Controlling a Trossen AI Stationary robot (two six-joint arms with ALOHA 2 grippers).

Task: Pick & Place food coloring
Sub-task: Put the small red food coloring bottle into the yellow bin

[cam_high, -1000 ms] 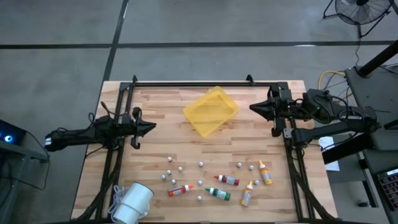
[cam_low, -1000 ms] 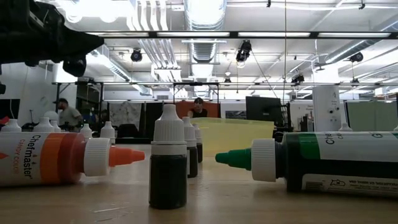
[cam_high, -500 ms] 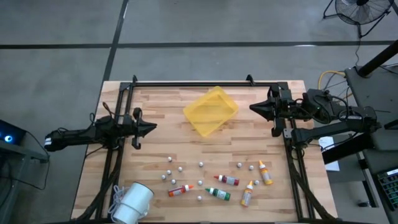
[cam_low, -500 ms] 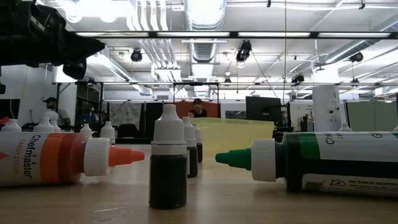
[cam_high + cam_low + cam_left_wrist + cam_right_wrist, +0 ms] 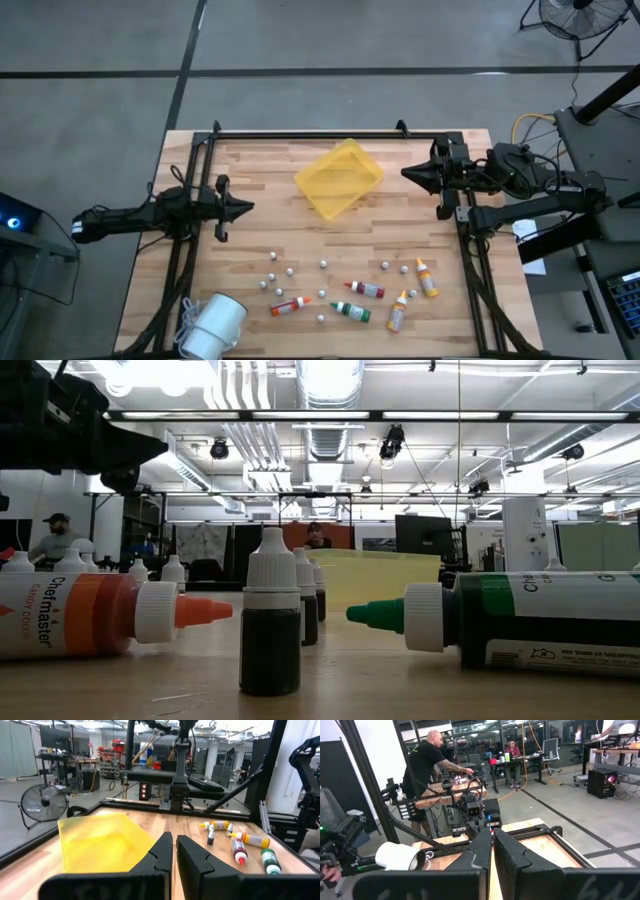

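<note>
The food coloring bottles lie and stand in a loose group near the table's near edge: orange-red (image 5: 290, 305), green (image 5: 351, 312), red (image 5: 366, 289), yellow (image 5: 398, 312) and orange (image 5: 427, 278). The low view shows the orange-capped bottle (image 5: 90, 615) and the green-capped bottle (image 5: 520, 622) on their sides, and a dark bottle (image 5: 270, 625) upright. My left gripper (image 5: 248, 208) hovers shut over the table's left side, well short of the bottles (image 5: 239, 849). My right gripper (image 5: 405, 173) waits shut at the right side, beside the yellow tray (image 5: 338, 178).
Several small white-capped dropper bottles are scattered among the bottles. A white roll (image 5: 212, 325) lies at the near left corner. The yellow tray (image 5: 100, 842) sits tilted toward the far middle. A black frame (image 5: 320, 133) borders the table. People stand in the room behind (image 5: 427, 765).
My left gripper has dipped slightly and crept a little toward the near edge, staying shut. The right arm and the bottles have kept still. A person in the room behind has walked across.
</note>
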